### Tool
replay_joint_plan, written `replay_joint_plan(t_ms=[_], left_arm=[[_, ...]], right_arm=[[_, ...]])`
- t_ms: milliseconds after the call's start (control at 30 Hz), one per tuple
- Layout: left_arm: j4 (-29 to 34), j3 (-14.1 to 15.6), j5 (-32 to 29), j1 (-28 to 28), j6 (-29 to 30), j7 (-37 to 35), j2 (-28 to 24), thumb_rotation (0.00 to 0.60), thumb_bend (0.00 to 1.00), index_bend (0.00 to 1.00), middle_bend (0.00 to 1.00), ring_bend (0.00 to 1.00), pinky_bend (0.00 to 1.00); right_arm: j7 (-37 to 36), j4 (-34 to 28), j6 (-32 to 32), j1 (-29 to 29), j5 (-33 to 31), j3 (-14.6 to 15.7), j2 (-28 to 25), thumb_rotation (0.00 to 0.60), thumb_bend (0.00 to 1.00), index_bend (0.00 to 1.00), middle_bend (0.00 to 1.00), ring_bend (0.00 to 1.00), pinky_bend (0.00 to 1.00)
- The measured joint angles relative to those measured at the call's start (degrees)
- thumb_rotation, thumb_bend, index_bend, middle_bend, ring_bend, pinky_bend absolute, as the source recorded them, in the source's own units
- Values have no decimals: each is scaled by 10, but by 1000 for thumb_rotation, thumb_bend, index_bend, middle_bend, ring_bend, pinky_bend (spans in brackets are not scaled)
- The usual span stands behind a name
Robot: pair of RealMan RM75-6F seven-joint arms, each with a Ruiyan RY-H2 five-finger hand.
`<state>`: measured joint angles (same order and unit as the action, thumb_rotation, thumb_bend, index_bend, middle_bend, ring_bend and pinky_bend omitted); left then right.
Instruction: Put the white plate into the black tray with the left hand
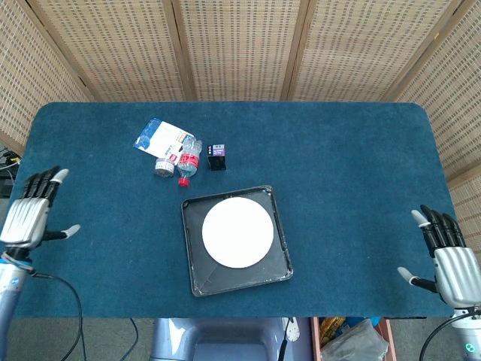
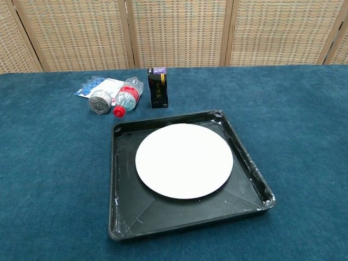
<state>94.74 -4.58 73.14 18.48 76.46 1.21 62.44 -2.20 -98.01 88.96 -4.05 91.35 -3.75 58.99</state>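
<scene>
Little looks left to go wrong: the white plate (image 2: 184, 161) lies flat inside the black tray (image 2: 239, 143), and only a careless return sweep could nudge it. The left robot hand (image 1: 28, 217) hovers empty, fingers spread, at the desk's (image 1: 338, 165) far left edge, well apart from the plate. The right robot hand (image 1: 449, 259) is likewise spread and empty.

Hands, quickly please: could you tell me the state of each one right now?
Left hand: open, holding nothing.
Right hand: open, holding nothing.
</scene>
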Motion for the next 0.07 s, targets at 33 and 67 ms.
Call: replay_joint_plan(t_ms=[33, 67], left_arm=[[5, 3, -2, -11, 9, -4, -6, 600, 0, 0, 0, 0, 0], [9, 5, -2, -20, 19, -8, -10, 600, 0, 0, 0, 0, 0]], right_arm=[[-2, 0, 1, 0, -1, 0, -1, 600, 0, 0, 0, 0, 0], [-4, 0, 2, 1, -1, -1, -1, 600, 0, 0, 0, 0, 0]])
